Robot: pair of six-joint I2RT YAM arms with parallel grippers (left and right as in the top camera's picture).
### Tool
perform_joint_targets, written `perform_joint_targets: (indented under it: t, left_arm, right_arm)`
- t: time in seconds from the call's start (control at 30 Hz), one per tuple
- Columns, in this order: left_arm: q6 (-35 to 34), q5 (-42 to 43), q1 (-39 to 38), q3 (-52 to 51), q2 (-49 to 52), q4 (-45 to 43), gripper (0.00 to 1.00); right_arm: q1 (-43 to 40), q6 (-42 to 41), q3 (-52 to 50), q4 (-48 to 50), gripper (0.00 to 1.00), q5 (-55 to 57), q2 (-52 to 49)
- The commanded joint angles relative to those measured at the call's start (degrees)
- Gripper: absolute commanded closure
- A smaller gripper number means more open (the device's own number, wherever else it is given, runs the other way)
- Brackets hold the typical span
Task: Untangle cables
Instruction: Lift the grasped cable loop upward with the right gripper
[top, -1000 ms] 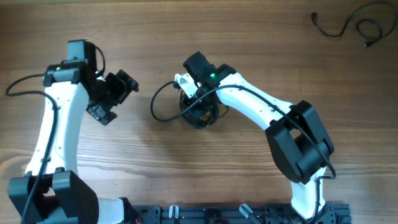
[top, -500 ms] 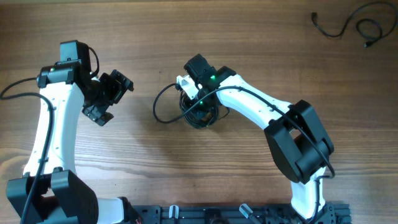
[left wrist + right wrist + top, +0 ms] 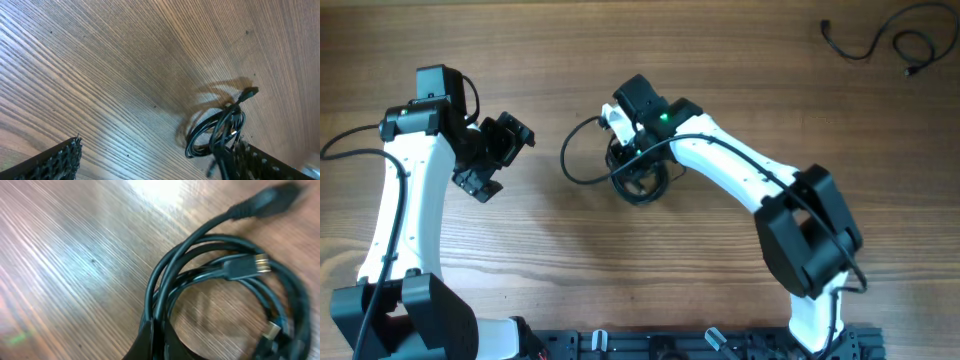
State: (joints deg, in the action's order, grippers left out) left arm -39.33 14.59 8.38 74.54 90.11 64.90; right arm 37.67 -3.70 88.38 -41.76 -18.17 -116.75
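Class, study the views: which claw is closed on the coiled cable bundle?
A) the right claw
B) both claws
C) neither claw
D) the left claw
A: the right wrist view shows the right claw pinching strands of the coiled cable bundle, while the left claw stands open, apart from it.

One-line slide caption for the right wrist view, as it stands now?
Right gripper pinching a coiled bundle of thin black cables, two metal-tipped plugs in view, on the wooden table.
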Motion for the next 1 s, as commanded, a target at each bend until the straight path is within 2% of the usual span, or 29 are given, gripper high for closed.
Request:
perform_joint_targets:
  t: [0.0,0.1,0.27,0.4,0.47,0.6,0.7,0.8,0.9,0.97]
  left_arm:
    - [-0.33,-0.55,0.09,-0.46,-0.31,0.04,0.00]
    - [0.13,-0.57,0.09,-0.46,-0.31,0.04,0.00]
    - [0.13,-0.55,0.09,-0.46,-0.31,0.31,0.00]
    - [0.11,-0.57,0.09,-0.46,-0.31,0.46,0.00]
    - [0.11,-0.55,0.09,-0.46,-0.31,0.42,0.00]
    - [0.11,-0.57,0.09,-0.48,-0.31,0.24,0.00]
    - [0.11,-0.63,0.09,-0.48,-0.31,0.22,0.00]
    - [0.11,-0.76,0.09,-0.52,-0.31,0.00,0.00]
    - [0.11,-0.76,0.09,-1.51,-0.28,-0.90,0.00]
    - [0.09,-0.76,0.09,-2.51,-0.11,-1.40,0.00]
  right_arm:
    - [-0.46,-1.42,2.67,-0.11,0.96,-1.14,9.07]
    - [-0.46,-1.42,2.67,-0.33,0.96,-1.09,14.47]
    - [-0.46,-1.62,2.64,-1.46,0.96,3.41,16.48]
    - [-0.46,-10.40,2.64,-1.79,0.96,13.44,16.48]
    - [-0.46,-12.98,2.71,-1.64,0.96,14.53,16.48]
    - [-0.35,-10.49,2.71,-0.46,0.96,14.51,17.44]
    - [-0.35,-9.94,2.71,-0.46,0.95,20.00,19.34]
    - [-0.35,-9.70,2.71,0.59,0.96,17.99,21.14]
    - [-0.35,-6.62,2.69,0.74,0.96,5.46,21.62]
    - [-0.35,-6.60,2.69,0.83,0.96,2.73,21.62]
